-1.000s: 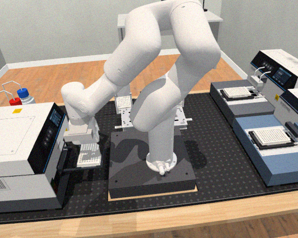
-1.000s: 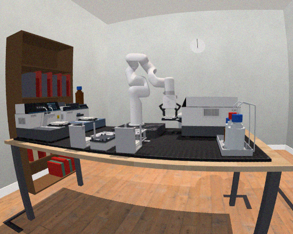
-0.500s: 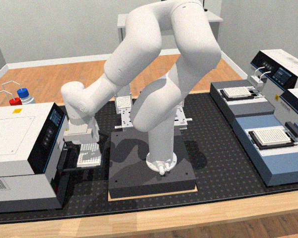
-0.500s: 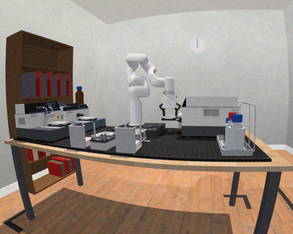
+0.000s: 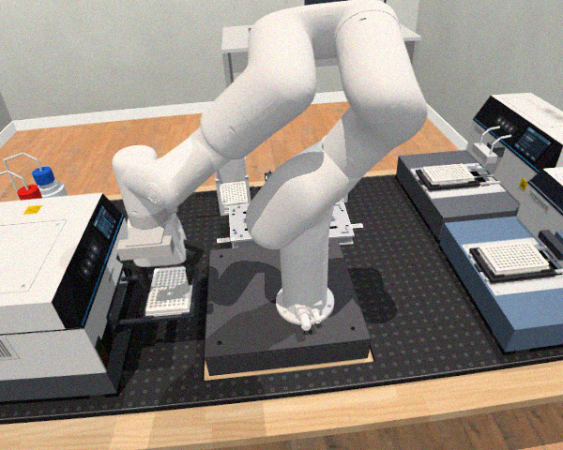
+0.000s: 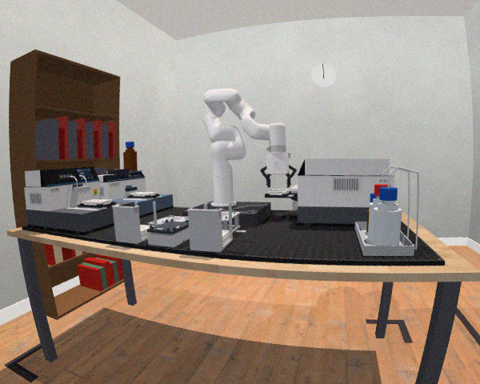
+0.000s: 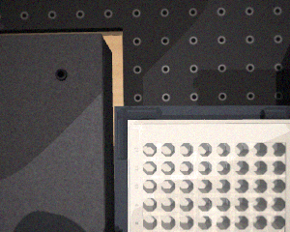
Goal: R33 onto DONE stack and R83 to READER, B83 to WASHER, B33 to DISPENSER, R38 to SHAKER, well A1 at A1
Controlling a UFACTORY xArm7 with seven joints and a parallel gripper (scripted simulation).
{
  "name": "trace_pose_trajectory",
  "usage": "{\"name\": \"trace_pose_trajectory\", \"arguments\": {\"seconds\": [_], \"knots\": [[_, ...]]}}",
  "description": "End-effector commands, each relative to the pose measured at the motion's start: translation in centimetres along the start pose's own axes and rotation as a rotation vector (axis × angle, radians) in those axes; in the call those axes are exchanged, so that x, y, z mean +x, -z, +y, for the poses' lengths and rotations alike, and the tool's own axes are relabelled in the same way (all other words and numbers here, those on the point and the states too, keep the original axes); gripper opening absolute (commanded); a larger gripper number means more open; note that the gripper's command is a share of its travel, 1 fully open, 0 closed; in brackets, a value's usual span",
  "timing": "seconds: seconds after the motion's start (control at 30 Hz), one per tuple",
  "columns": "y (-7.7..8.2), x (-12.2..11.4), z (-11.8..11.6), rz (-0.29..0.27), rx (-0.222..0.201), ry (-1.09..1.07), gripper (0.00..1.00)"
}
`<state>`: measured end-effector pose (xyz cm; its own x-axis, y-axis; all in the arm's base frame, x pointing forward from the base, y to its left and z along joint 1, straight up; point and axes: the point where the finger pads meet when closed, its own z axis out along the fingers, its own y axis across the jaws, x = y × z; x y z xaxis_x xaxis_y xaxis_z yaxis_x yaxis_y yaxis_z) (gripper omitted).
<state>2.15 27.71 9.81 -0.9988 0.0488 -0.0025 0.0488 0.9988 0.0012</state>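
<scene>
From the top, the gripper [image 5: 168, 263] hangs over a white well plate [image 5: 169, 292] on the reader's tray [image 5: 127, 321]. In the exterior view its fingers [image 6: 266, 177] stand spread wide, gripping nothing (label unreadable). The wrist view shows the plate lying flat in its dark frame [image 7: 120, 159].

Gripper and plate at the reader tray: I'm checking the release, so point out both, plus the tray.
gripper [image 6: 278, 180], exterior view, gap between the open fingers
well plate [image 5: 169, 291], top view, its welled top face
reader tray [image 7: 120, 159], wrist view, left rim
</scene>
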Motion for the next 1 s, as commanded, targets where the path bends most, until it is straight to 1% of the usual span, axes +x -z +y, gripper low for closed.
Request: {"name": "trace_pose_trajectory", "arguments": {"seconds": [0.0, 0.97], "knots": [[0.6, 0.0, 0.1, 0.0, -0.003, 0.0, 1.0], [4.0, 0.0, 0.1, 0.0, -0.003, 0.0, 1.0]]}}
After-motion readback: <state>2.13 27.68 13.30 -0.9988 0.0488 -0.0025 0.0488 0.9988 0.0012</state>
